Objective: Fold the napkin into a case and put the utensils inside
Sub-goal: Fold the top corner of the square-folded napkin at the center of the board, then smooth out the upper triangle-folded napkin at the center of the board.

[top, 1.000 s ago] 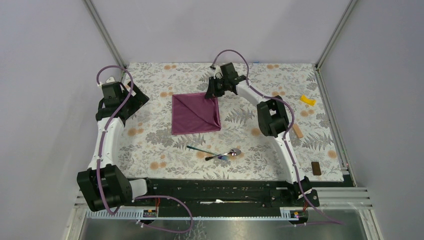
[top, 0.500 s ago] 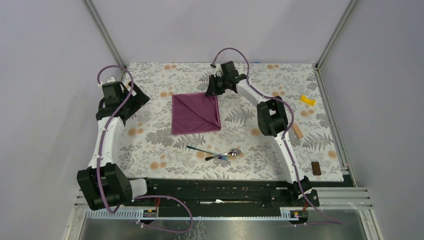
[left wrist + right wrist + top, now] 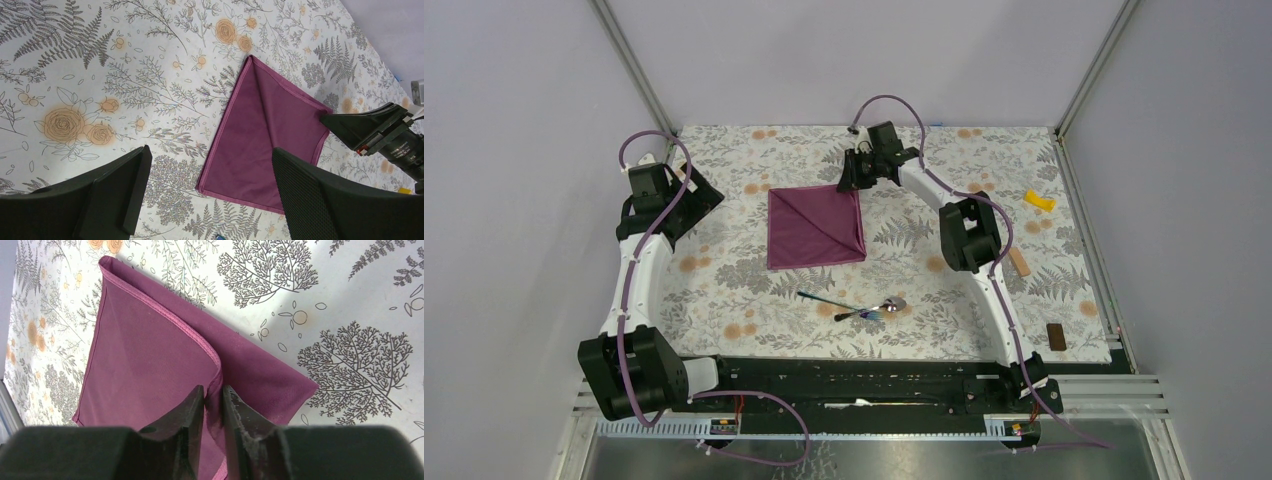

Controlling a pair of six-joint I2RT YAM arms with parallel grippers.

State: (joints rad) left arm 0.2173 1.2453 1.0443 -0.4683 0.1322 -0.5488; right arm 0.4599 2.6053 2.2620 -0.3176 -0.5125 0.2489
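the thin, soft, dark purple-magenta napkin (image 3: 814,228) lies flat near the middle of the bench, on the floral grey and orange tablecloth (image 3: 724,280). it is folded into a shape close to a square. a slanted crease runs from its far left corner to its near right corner.

the right end effector (image 3: 848,184) is at the far right corner of the napkin, touching it. in the right wrist view its two black fingers (image 3: 192,410) have only a thin slot between them. the stitched hem of the top layer bends round and runs right into that slot. i cannot tell if they pinch the cloth or just sit around it.

the left end effector (image 3: 207,170) hangs wide open and holds nothing. the napkin lies to its right, well apart. so the right arm is much the nearer one, and i think the next fold is its job.

the silver spoon (image 3: 879,308) and the thin bluish metal piece (image 3: 824,299) lie on the near side of the napkin. both are shiny and slim, and they lie mostly left to right. they are not in any case yet.
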